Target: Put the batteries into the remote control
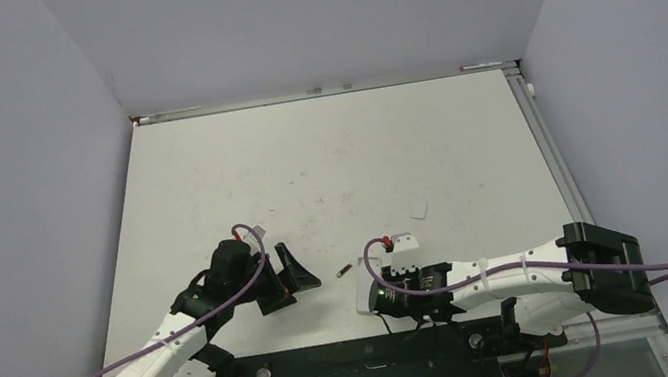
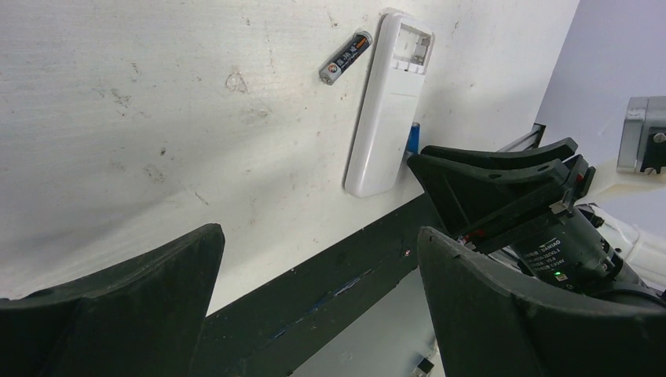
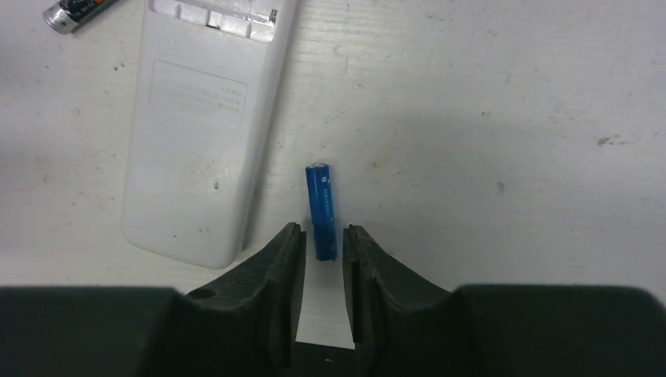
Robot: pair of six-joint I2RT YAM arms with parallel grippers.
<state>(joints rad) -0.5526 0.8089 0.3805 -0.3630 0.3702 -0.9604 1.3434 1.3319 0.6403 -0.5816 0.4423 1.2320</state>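
The white remote control point(image 3: 203, 133) lies back up on the table, its battery bay point(image 2: 411, 47) uncovered and empty. The dark battery point(image 3: 74, 12) lies loose beside the bay end. Along the remote's other side lies the blue battery point(image 3: 321, 206). Its near end sits between the tips of my right gripper point(image 3: 322, 232), whose jaws stand slightly apart with a thin gap on each side of it. My left gripper point(image 2: 318, 236) hovers wide open to the left of the remote point(image 1: 365, 295), holding nothing. The dark battery point(image 1: 344, 270) is between the two grippers.
A small loose white cover piece point(image 1: 419, 209) lies farther back on the table. The black strip of the table's near edge point(image 2: 314, 290) runs on the near side of the remote and my right gripper point(image 1: 389, 293). White walls surround the table.
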